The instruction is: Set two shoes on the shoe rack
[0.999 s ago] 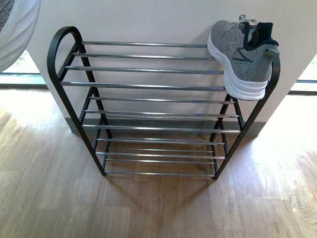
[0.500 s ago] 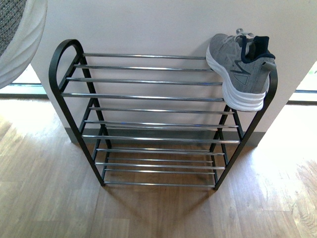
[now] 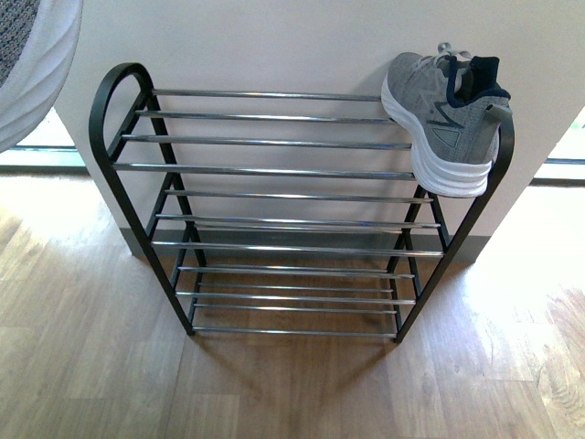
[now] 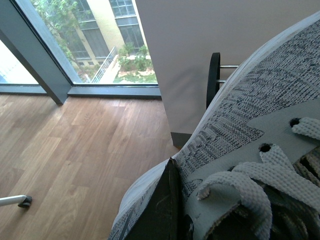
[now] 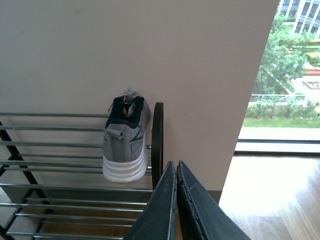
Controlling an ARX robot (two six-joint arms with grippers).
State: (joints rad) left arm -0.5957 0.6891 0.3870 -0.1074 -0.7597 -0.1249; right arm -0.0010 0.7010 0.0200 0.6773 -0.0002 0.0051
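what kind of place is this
Probably a home or office entryway: wood-plank floor, a tall window onto buildings and trees, and a black shoe rack against a white wall holding one grey sneaker.

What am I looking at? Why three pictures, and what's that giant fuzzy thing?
This is a robot with two arms, each ending in a pincer. The wide picture comes from a camera on its body: a shoe rack on a wooden floor, with one grey sneaker on the top rods at the right end. The other two come from cameras on its wrists. The giant fuzzy thing is the second sneaker, very close because the left pincer holds it. The right pincer is shut and holds nothing.
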